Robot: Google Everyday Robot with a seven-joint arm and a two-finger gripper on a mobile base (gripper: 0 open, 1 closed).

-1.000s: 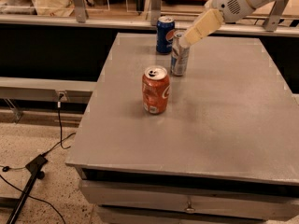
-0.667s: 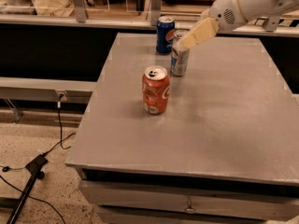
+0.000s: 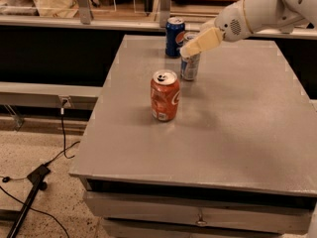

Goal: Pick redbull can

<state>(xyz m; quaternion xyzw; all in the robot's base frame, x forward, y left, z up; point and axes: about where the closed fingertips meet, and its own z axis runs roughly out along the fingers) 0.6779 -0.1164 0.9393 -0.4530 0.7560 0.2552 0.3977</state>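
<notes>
Hand (image 3: 187, 49) at redbull can (image 3: 190, 68) — can's top partly hidden.

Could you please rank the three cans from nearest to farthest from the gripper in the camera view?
1. redbull can, right at the gripper.
2. Pepsi can, just behind, at the far edge.
3. orange-red can, farthest, toward the camera.

3 cans stand on the table (image 3: 237, 133): the soda can (image 3: 164, 96) in front, the redbull can (image 3: 190, 67) behind it to the right, and the Pepsi can (image 3: 175, 36) behind-left of that. The gripper (image 3: 190, 47) is at the redbull can's top.
</notes>
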